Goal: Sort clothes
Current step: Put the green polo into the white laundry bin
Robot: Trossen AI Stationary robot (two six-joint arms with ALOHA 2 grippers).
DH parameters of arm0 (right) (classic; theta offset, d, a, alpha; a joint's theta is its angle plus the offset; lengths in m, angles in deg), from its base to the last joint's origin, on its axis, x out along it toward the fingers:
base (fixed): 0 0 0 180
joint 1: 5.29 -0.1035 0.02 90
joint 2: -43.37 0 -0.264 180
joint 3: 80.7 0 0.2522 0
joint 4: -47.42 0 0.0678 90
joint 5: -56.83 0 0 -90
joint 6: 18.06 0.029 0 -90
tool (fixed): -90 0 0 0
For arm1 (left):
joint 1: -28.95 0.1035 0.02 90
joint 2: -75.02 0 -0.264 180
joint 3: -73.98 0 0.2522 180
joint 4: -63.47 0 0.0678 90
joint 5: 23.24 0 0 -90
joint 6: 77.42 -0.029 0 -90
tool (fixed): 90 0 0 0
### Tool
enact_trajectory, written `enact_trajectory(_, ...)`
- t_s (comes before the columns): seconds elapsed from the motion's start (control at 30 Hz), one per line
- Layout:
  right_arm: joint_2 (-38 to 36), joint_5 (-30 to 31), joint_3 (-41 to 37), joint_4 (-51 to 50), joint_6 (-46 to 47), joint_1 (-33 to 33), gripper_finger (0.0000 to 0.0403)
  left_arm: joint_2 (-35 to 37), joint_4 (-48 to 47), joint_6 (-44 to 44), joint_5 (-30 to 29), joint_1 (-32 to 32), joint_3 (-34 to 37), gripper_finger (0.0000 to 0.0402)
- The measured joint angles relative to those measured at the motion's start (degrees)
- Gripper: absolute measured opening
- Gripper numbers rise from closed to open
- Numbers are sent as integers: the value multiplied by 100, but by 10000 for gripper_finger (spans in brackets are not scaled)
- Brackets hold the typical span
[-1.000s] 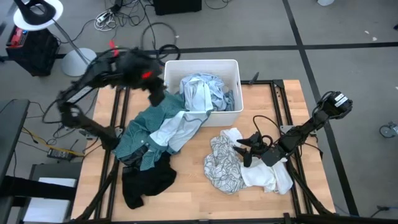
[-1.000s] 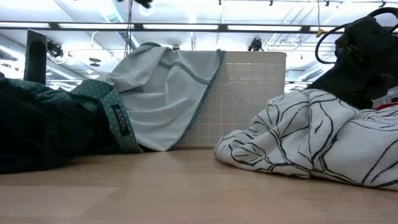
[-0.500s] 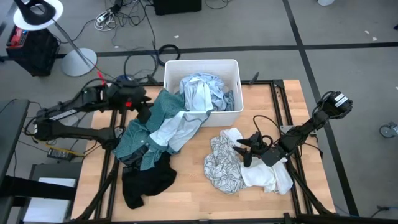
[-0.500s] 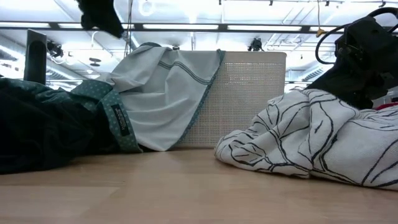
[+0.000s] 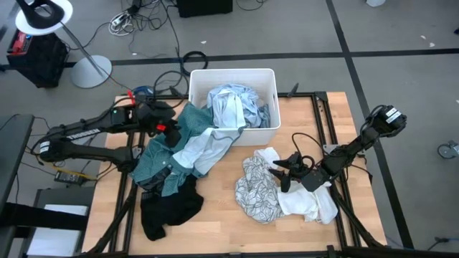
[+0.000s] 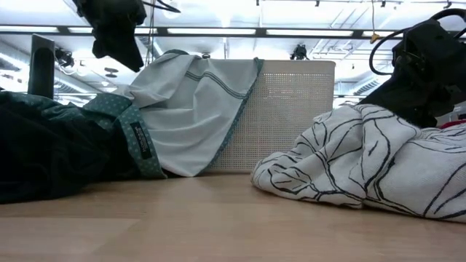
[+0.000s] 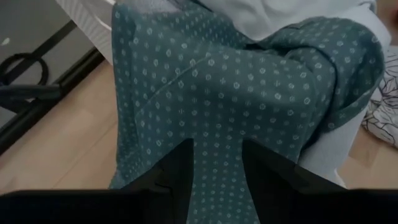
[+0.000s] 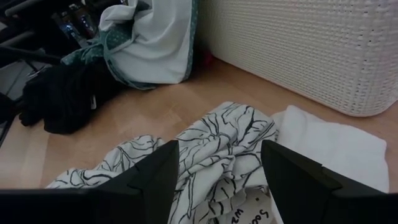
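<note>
Left wrist view: the left gripper (image 7: 216, 180) above a teal patterned shirt (image 7: 236, 87).
The two dark fingers (image 7: 177, 171) stand apart, framing teal fabric printed with small pale motifs and lying in broad folds. A pale light-blue garment (image 7: 292, 12) overlaps the shirt's far edge. Bare wooden tabletop (image 7: 68, 130) shows beside the shirt, with a black frame bar (image 7: 43, 106) along its border, and a black-lined white piece (image 7: 384, 102) at the picture's margin.

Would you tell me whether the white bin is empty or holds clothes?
Not empty: the white bin holds a crumpled blue-grey shirt, part draped over its front rim.
</note>
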Motion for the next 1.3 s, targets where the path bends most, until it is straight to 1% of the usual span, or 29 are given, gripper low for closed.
enact_trajectory(0.2,0,2,0,-8,-2,0,228,0,-366,2,-127,0,0,143)
enact_trajectory(0.33,0,2,0,-11,-4,0,228,0,-386,11,-135,0,0,143)
enact_trajectory(0.43,0,7,0,-12,-4,0,228,0,-359,137,-50,-2,36,143)
enact_trajectory(0.5,0,7,0,-12,-4,0,228,0,-352,8,55,-2,148,143)
enact_trajectory(0.6,0,9,0,-14,-4,0,228,24,-350,-43,63,-4,392,143)
enact_trajectory(0.7,0,11,0,-14,-5,0,228,52,-230,-37,-48,2,725,143)
enact_trajectory(0.93,0,31,1,-14,-9,0,228,60,464,301,34,2,1619,143)
enact_trajectory(1.07,0,31,1,-14,-9,0,228,48,1076,535,396,2,2164,140)
enact_trajectory(1.13,0,31,2,-14,-9,0,228,48,1376,701,493,0,2324,125)
enact_trajectory(1.17,0,31,0,-14,-9,0,228,48,1493,737,538,2,2377,108)
enact_trajectory(1.2,0,31,0,-14,-9,0,228,48,1597,750,631,2,2406,87)
enact_trajectory(1.27,0,31,0,-12,-9,0,228,48,1845,765,849,2,2401,30)
enact_trajectory(1.3,0,31,2,-12,-9,1,228,48,1958,767,950,2,2368,17)
